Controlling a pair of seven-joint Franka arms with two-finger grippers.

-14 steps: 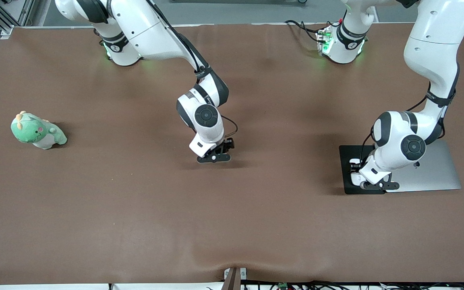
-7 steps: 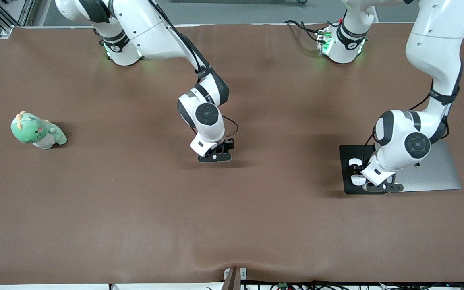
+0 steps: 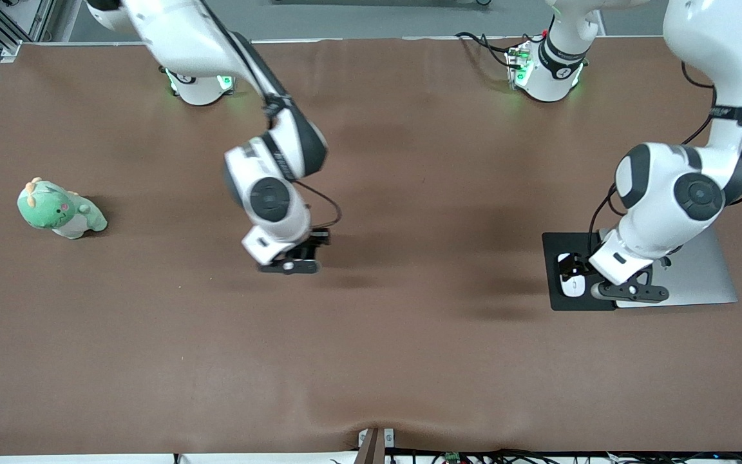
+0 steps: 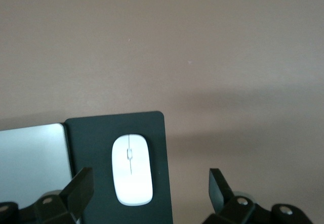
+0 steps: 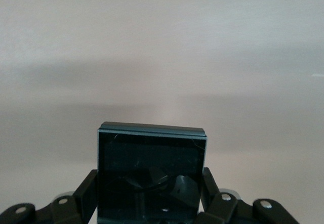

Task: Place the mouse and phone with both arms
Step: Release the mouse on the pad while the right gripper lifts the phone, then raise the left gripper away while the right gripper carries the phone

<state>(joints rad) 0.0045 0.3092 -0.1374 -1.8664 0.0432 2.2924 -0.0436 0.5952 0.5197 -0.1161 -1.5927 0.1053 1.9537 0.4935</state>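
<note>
Over the middle of the table (image 3: 152, 335), the right pincer (image 3: 289, 265) hangs with the phone (image 5: 151, 176) clamped between its fingers (image 5: 87, 189), the black slab held flat and its upper edge level in the right wrist view. Judging by this, the phone's placing is the step in hand. To do it well, the right arm should carry the phone low and steady, bring its underside flat to the cloth, and only then let the fingers part, so the phone neither tips nor slides. A slab gripped by its sides can pivot, so a slow descent seems wise.

Toward the left arm's end of the table, the mouse (image 3: 572, 283) lies flat on a black pad (image 3: 554, 248), which sits beside a silver laptop (image 3: 699, 270). Above it the left pincer (image 3: 628, 291) hangs with its fingers (image 4: 81, 186) spread wide and nothing between them; in the left wrist view the mouse lies apart from both tips. That half of the task looks done, and the left arm should lift straight up so it does not nudge the mouse.

Each arm bends at the elbow with its wrist turned downward, pincer pointing at the table. A green plush toy (image 3: 60, 209) sits near the right arm's end, well apart from both.
</note>
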